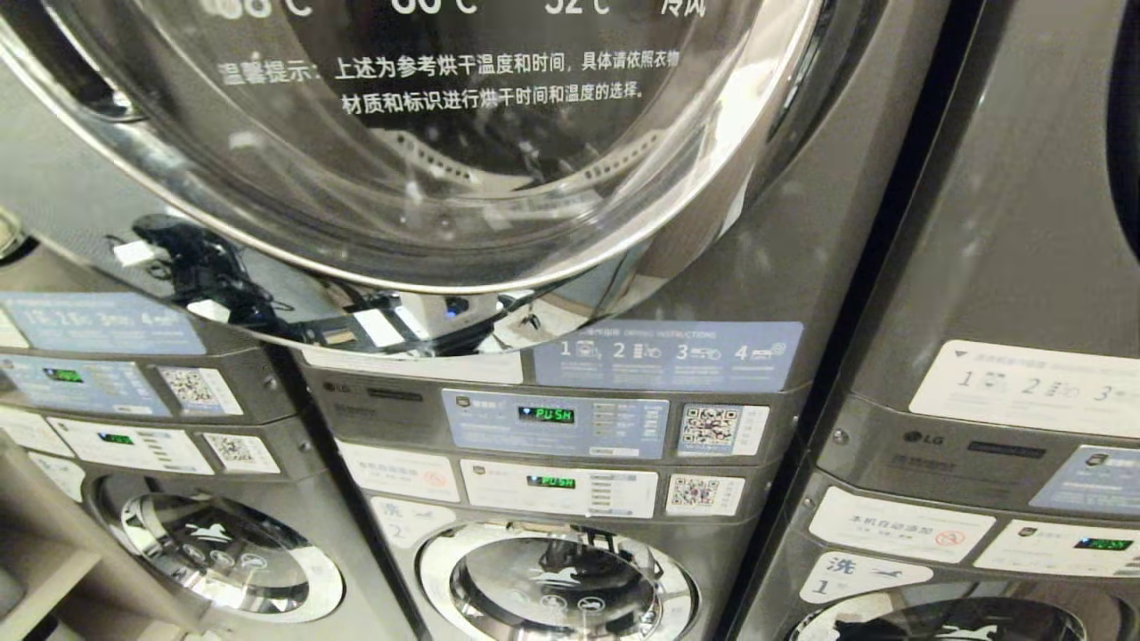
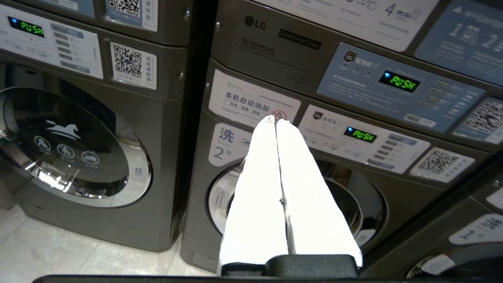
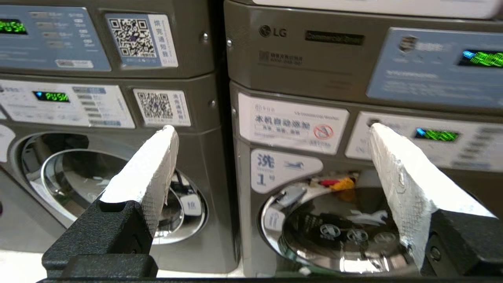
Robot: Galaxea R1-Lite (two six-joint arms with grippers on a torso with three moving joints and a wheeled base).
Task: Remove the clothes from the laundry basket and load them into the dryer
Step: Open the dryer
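White left hand [image 2: 275,122] pressed together, right hand [image 3: 271,131] spread; head view shows neither.

Dryer door: large round glass dryer door [image 1: 427,133] tops the head view, above the middle stack's panels.
Middle stack: upper control panel [image 1: 557,423] sits over lower control panel [image 1: 559,490]; round washer door [image 1: 557,583] lies below both.
Left stack: second round washer door [image 1: 223,552], left of the middle stack.
Right stack: third machine [image 1: 997,356], right of the middle stack.
Floor: pale tiled floor [image 2: 59,255] lies before the machines.
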